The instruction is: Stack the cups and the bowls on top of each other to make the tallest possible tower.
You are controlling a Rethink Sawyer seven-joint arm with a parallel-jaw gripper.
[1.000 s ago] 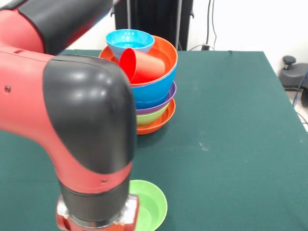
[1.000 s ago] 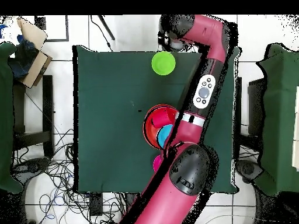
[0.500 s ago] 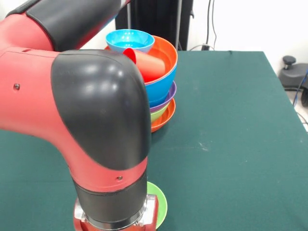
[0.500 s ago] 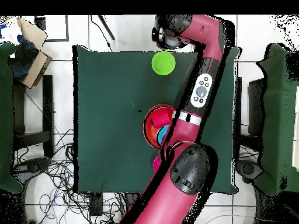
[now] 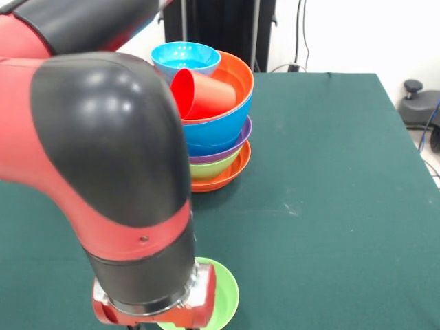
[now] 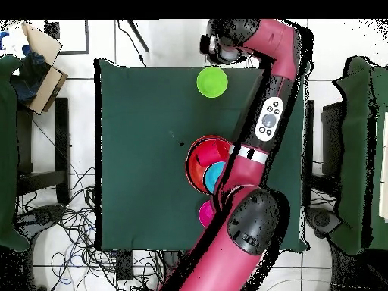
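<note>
Orange-based tower (image 5: pixel 220 148) holds most bowls; red cup (image 5: pixel 203 95) lies tipped; near green bowl (image 5: pixel 223 299) remains. Claw state: cannot tell.

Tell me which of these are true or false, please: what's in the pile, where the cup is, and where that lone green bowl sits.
1. The red cup stands upright on the table. False: it lies tilted on its side inside the top orange bowl of the tower.
2. A green bowl sits on the table apart from the tower. True.
3. The tower's bottom bowl is purple. False: it is orange; the purple bowl is higher up.
4. A small light blue bowl rests at the top of the tower. True.
5. The table cover is white. False: it is dark green.
</note>
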